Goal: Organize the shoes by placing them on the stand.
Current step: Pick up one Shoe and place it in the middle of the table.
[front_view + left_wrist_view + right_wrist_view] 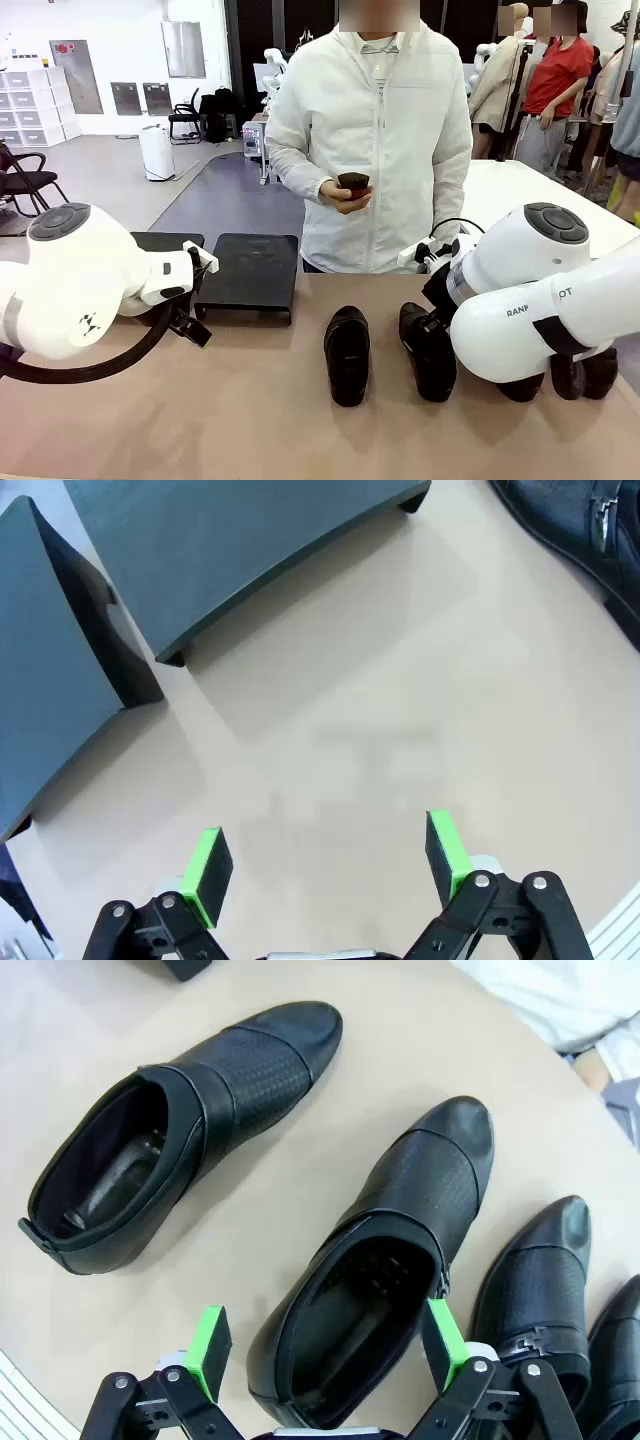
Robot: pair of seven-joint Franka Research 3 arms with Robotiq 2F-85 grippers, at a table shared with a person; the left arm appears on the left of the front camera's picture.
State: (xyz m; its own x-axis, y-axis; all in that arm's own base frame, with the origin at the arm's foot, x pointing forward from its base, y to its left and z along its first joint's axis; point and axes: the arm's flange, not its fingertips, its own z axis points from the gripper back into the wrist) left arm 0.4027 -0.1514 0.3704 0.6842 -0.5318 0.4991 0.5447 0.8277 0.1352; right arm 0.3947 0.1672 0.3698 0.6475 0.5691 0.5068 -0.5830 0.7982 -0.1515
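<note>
Black leather shoes (180,1110) are all sitting on the tan table (250,420), just right of the stand (248,272).
You are looking at 4 shoes lying in a row, while the stand's 2 sections are sitting side by side at the far left. Your right gripper (325,1345) is hanging wide open over the heel end of the 2nd shoe from the left (400,1260), gripping nothing. Your left gripper (325,855) is hovering wide open over bare table near the stand, also holding nothing.
</note>
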